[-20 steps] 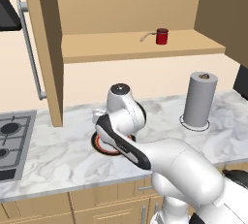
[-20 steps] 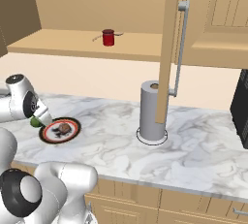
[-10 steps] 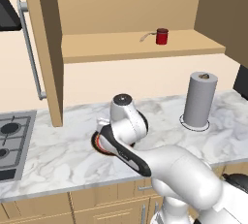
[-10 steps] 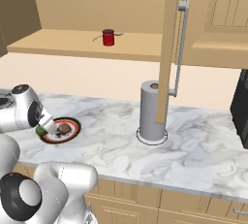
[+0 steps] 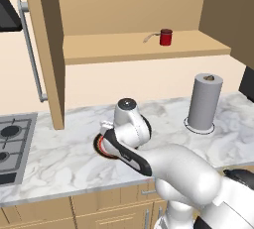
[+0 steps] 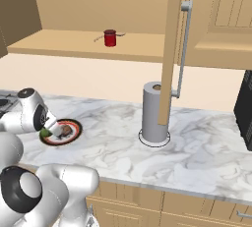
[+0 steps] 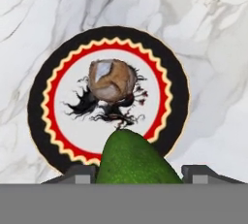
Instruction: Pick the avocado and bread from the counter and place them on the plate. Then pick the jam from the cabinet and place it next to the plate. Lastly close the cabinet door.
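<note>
One item already sits on the plate [image 7: 109, 99] — the bread [image 7: 112, 80], at its centre — while the fingers [image 7: 97, 173] pinch the avocado [image 7: 133, 162] just above the plate's near rim. Bread lies straight ahead of the avocado's tip, so lowering it here should land it on the plate, the surface [image 7: 213, 48] all around.

The green avocado [image 7: 135, 160] hangs over a white plate [image 7: 169, 80] with black motif, red-orange zigzag ring and black rim, a brown, pale-patched bread [image 7: 111, 80], grey-veined marble counter [image 7: 213, 34], dark red jam [image 5: 165, 37].
</note>
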Controlling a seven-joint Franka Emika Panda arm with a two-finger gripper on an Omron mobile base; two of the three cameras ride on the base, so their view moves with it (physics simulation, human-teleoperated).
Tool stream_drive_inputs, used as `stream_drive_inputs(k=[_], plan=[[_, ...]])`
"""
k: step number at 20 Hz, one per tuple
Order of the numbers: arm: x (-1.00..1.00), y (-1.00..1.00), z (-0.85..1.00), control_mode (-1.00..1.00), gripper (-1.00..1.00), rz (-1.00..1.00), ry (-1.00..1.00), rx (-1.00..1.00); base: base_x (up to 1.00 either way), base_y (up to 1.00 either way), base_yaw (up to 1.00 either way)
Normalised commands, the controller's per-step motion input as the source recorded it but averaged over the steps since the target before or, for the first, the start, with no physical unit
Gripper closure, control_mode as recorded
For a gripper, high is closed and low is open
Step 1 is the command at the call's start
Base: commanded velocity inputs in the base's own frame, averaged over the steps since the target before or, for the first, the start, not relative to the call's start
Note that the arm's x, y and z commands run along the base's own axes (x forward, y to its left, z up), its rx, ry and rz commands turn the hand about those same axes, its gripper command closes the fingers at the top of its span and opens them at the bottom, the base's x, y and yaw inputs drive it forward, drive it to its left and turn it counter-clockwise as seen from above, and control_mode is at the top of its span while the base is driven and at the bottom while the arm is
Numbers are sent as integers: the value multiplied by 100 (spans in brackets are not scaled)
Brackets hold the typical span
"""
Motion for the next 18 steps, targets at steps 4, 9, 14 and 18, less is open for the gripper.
stream_drive_inputs(k=[4,9,14,18], plan=[[23,0,-6,-100,100,0,0,0,0,0,0],[12,0,-19,-100,100,0,0,0,0,0,0],[6,0,-22,-100,100,0,0,-2,0,0,0],[8,0,-19,-100,100,0,0,-2,0,0,0]])
